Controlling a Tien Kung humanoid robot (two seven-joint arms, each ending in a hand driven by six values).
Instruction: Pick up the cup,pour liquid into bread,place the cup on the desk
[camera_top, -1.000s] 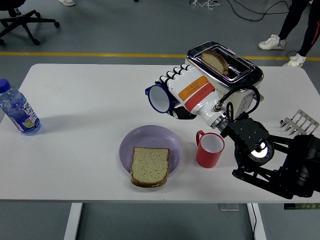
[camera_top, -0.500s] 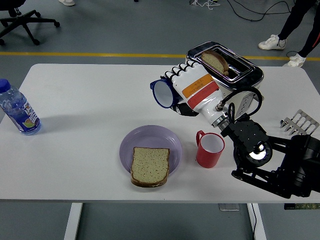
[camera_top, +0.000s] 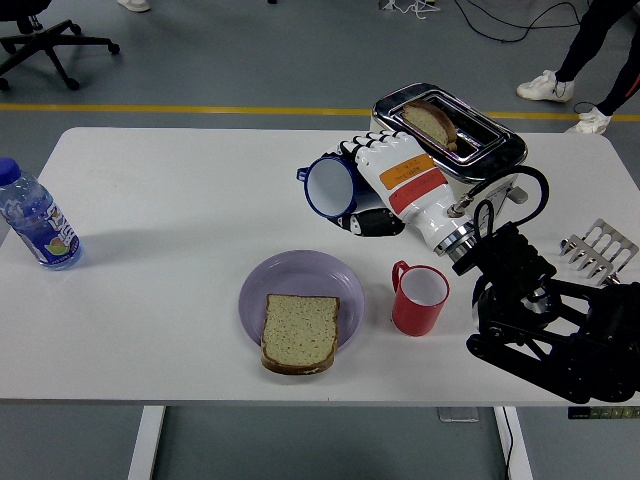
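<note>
Head view gives you the right hand (camera_top: 385, 185), white with orange and red bands on a black arm, raised over the middle of the white table (camera_top: 170, 200) with its fingers curled around a dark blue cup with a white inside (camera_top: 328, 186). You can see the cup tipped on its side, its open mouth facing toward you and to the left, held in the air above the table, beyond the far edge of the round lilac plate (camera_top: 300, 285). On that plate lies a slice of brown bread (camera_top: 299, 332), set toward the near rim and overhanging it slightly. Just right of the plate stands a red mug with a white inside (camera_top: 419, 297), upright, handle to the left, near the black wrist joint. Behind the hand sits a chrome toaster (camera_top: 470, 140) with a slice of bread standing in its slot. You also find a clear water bottle with a blue cap (camera_top: 36, 217) at the table's left edge and a small metal rack (camera_top: 598, 246) at its right edge.
</note>
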